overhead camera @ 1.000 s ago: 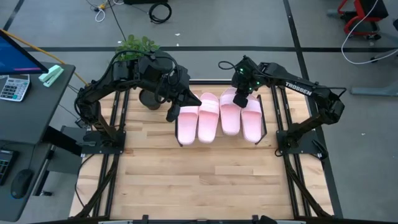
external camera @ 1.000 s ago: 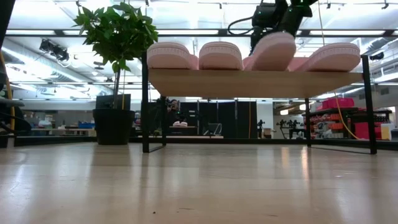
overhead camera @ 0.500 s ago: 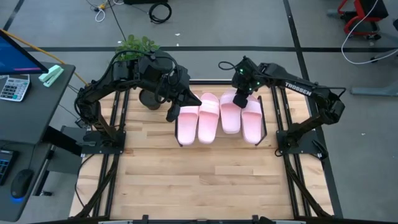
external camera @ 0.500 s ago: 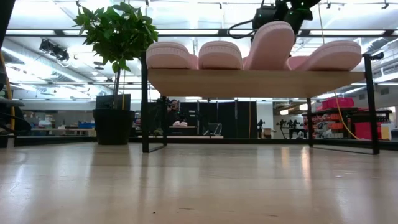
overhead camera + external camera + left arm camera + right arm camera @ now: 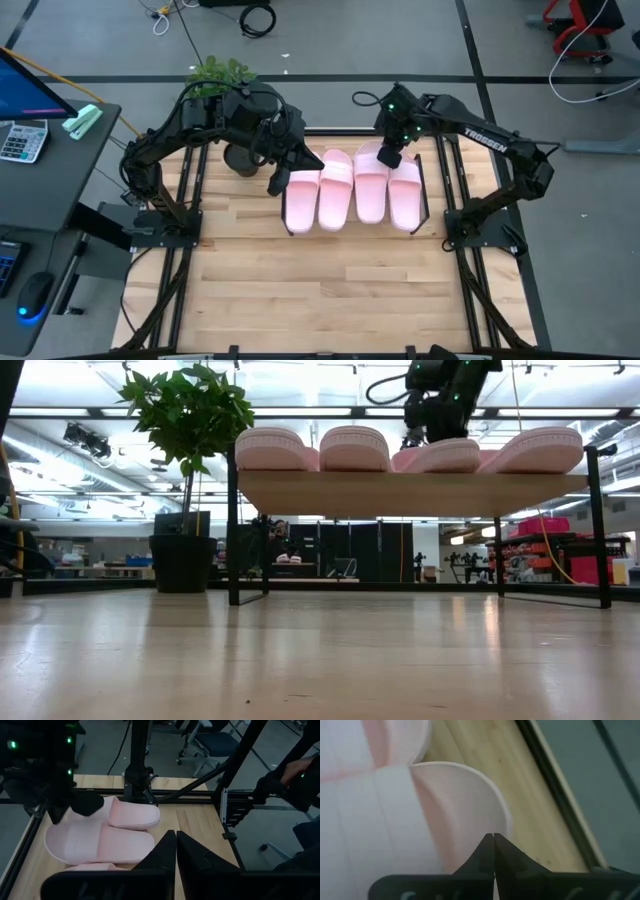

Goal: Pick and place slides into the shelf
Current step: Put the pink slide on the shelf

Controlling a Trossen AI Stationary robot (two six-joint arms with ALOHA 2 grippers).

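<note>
Right gripper (image 5: 390, 157) over far end of third pale pink foam slide sandal (image 5: 371, 187) from left, fingers pressed together, nothing between them. All four pink slides in row on low slanted light-wood shelf in thin black frame (image 5: 410, 490), side by side, touching or nearly so; low view shows them lying flat on board. Left gripper (image 5: 276, 182) above far end of leftmost slide (image 5: 301, 197), fingers closed, empty. Potted green plant (image 5: 222, 75) at table's far left corner.
</note>
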